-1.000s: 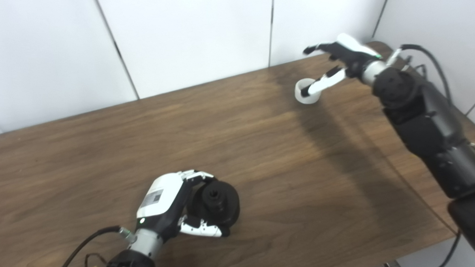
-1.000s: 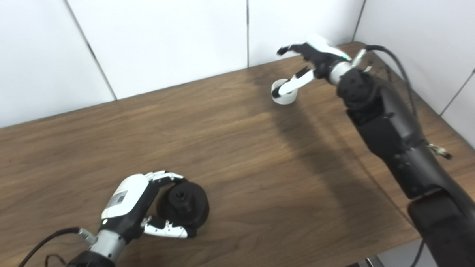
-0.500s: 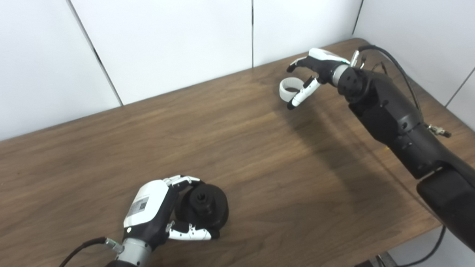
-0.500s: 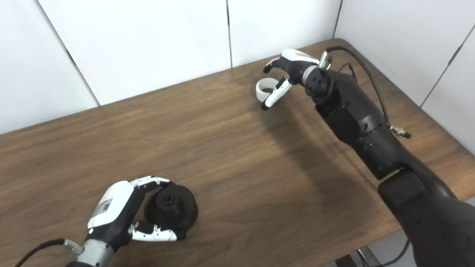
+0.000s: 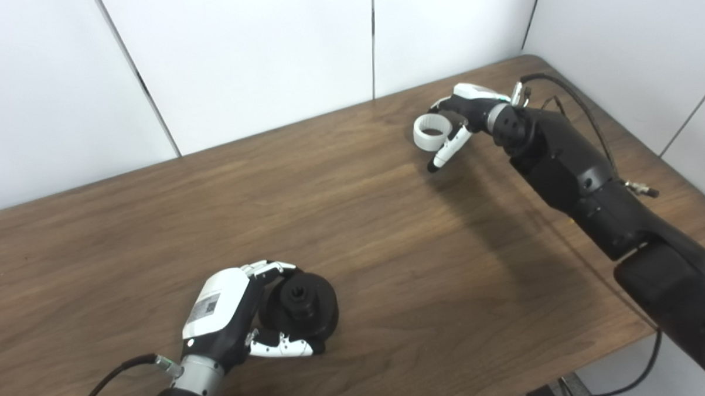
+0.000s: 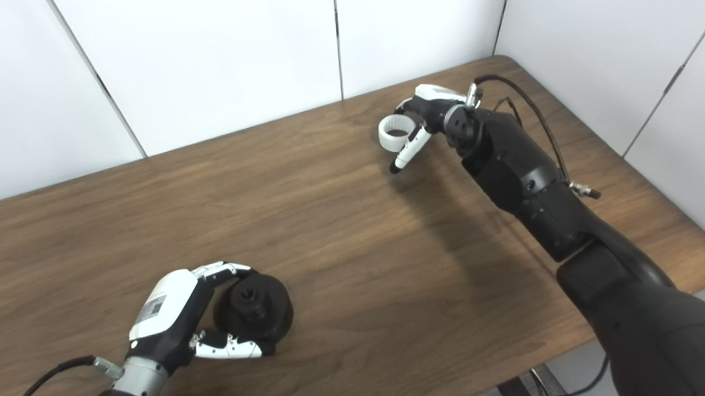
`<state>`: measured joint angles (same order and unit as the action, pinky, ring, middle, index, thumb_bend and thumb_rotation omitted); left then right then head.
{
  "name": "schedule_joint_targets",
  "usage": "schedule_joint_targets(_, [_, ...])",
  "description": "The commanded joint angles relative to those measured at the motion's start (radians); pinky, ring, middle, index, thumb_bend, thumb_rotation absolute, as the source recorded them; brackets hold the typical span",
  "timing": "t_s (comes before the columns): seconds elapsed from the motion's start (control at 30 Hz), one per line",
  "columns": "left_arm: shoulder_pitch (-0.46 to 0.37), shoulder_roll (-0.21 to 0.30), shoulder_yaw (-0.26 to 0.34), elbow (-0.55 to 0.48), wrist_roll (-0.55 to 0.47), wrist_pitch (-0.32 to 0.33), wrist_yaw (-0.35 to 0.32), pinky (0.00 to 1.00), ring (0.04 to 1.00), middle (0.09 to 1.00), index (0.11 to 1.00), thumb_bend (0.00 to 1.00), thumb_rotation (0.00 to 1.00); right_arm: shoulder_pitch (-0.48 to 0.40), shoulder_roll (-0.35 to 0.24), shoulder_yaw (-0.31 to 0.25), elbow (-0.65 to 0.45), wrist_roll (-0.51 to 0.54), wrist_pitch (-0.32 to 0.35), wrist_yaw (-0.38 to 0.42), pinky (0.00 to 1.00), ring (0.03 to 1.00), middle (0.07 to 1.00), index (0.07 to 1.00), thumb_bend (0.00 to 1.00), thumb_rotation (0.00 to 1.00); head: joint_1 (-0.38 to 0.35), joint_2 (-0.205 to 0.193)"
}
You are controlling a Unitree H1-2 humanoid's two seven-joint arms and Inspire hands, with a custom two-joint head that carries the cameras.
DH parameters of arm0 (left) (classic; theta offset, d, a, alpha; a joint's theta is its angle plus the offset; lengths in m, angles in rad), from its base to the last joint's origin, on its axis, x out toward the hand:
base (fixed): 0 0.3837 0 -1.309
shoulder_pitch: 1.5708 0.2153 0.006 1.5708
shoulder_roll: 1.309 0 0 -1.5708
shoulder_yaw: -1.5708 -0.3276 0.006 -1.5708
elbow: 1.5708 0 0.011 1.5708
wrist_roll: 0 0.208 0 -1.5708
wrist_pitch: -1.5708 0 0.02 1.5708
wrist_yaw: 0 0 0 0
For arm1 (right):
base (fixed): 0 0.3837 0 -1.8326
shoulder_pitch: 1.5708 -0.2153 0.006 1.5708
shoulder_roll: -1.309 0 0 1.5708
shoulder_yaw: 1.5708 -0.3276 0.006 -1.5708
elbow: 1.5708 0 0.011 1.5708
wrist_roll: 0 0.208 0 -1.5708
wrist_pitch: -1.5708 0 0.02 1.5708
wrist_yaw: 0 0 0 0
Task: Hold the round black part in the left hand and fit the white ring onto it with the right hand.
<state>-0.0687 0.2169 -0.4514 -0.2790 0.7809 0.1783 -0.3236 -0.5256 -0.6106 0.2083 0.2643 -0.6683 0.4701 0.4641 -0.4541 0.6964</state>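
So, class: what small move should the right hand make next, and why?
Probably close the fingers and thumb on the ring before lifting it. The right hand seems still open around the ring at the far side, while the left hand holds the part near the front edge, far apart.

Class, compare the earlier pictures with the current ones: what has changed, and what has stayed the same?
The camera shifted. The right hand, open over the white ring a second ago, has come down around it, still open. The left hand stays wrapped around the round black part on the table.
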Motion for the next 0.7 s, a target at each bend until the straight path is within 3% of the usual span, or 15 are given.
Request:
schedule_joint_targets(0.0, [0.022,0.031,-0.004,0.019,0.039,0.015,-0.020,0.88,0.865,0.772,0.484,0.52,0.05,-0.058,-0.032,-0.004,-0.009,-0.007,-0.014,-0.033,0.99,0.988,0.941,0.850,0.97,0.28,0.002,0.002])
schedule_joint_targets(0.2, [0.022,0.026,-0.005,0.005,0.054,0.041,-0.039,0.90,0.875,0.785,0.484,0.52,0.05,-0.054,-0.025,-0.004,-0.002,-0.001,-0.022,-0.051,1.00,0.989,0.929,0.835,0.94,0.26,0.006,0.005])
schedule_joint_targets(0.6, [0.024,0.023,-0.005,0.002,0.056,0.039,-0.035,0.89,0.872,0.783,0.484,0.52,0.05,-0.042,-0.021,-0.010,0.005,0.016,-0.016,-0.092,0.98,0.964,0.891,0.666,0.85,0.23,0.014,0.014])
schedule_joint_targets(0.63, [0.024,0.023,-0.006,0.002,0.058,0.039,-0.035,0.89,0.872,0.783,0.484,0.52,0.05,-0.041,-0.020,-0.010,0.007,0.018,-0.018,-0.097,0.96,0.953,0.874,0.629,0.82,0.19,0.014,0.014])
schedule_joint_targets(0.67, [0.024,0.023,-0.006,0.002,0.060,0.038,-0.034,0.89,0.872,0.783,0.484,0.52,0.05,-0.040,-0.019,-0.010,0.009,0.021,-0.020,-0.101,0.96,0.945,0.860,0.562,0.67,0.17,0.014,0.014])
